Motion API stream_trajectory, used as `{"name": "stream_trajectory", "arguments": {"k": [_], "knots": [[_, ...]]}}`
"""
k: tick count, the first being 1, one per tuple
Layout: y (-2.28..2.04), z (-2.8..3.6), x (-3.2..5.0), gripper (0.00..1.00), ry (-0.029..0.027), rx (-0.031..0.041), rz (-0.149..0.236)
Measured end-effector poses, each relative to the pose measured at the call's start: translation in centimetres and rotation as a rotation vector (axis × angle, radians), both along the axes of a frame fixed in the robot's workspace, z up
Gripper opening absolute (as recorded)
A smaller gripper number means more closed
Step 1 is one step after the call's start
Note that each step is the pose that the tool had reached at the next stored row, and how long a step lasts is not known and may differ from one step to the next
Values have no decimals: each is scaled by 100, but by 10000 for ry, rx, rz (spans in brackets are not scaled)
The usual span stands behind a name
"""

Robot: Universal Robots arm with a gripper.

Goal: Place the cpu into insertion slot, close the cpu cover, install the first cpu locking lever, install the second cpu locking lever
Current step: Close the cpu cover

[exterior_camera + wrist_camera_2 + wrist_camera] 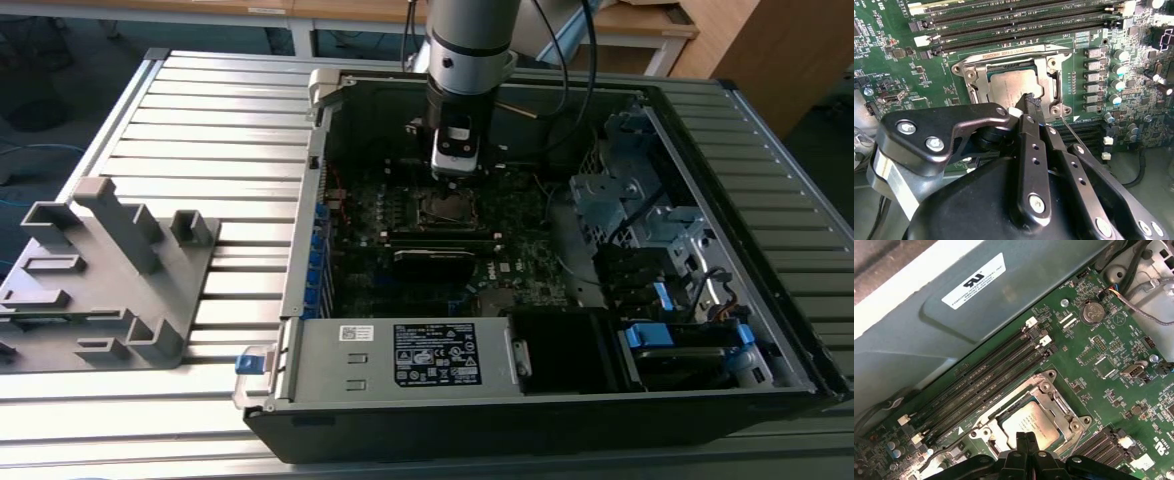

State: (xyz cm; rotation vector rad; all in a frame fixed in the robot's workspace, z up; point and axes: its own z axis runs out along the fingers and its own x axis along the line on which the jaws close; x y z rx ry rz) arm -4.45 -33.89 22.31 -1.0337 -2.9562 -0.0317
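Note:
The cpu (1011, 86) (1030, 424), a dull silver square, lies in the motherboard socket (447, 208). The cpu cover (1004, 54) (1050, 396), a silvery frame, lies flat around it in both wrist views. My gripper (454, 168) (1029, 101) (1026, 438) hangs straight over the socket's edge, its black fingers pressed together with nothing between them, tips just above the cpu's rim. A thin metal lever rod (1070, 129) (1074, 442) runs out from a socket corner beside the fingers; I cannot tell whether it is latched.
The socket sits deep in an open computer case (304, 300) on a ribbed metal table. Memory slots (1019, 27) (979, 385) run beside the socket. A drive cage (627, 200) and cables stand at the exterior view's right, a grey fixture (100, 270) at its left.

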Motion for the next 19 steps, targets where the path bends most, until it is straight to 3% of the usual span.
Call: {"name": "stream_trajectory", "arguments": {"k": [3,6,19], "knots": [[0,0,0,11,0,0,48],[0,-1,0,11,0,0,347],[0,-8,0,11,0,0,2417]]}}
